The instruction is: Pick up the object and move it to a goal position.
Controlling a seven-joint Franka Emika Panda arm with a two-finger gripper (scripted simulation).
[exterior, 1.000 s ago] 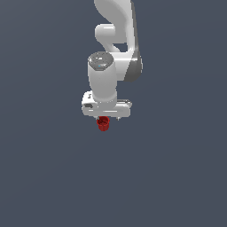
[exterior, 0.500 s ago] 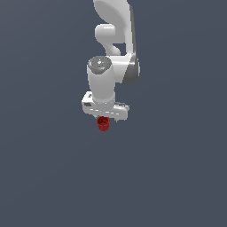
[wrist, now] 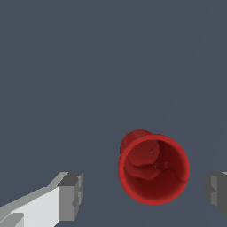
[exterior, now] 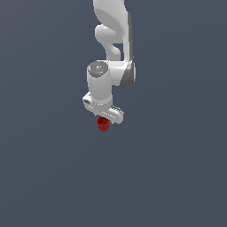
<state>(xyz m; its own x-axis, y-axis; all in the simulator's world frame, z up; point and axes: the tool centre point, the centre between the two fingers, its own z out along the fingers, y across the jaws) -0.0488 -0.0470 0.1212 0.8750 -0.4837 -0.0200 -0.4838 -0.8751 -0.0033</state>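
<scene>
The object is a tiny bright red cup (exterior: 103, 124) with a darker hollow top, sitting on the flat grey floor. In the wrist view the cup (wrist: 154, 170) lies between my two grey finger pads, one (wrist: 72, 196) on one side and the other (wrist: 217, 193) on the opposite side. There is a visible gap on each side. My white gripper (exterior: 103, 118) hangs straight over the cup, open around it without touching it. The wrist view (wrist: 144, 195) shows the gripper's jaws spread wide.
Plain dark grey ground (exterior: 168, 177) spreads all around. The white arm (exterior: 113, 35) rises above the gripper. No goal marker shows.
The arm has come down slightly over the cup. The cup has not moved.
</scene>
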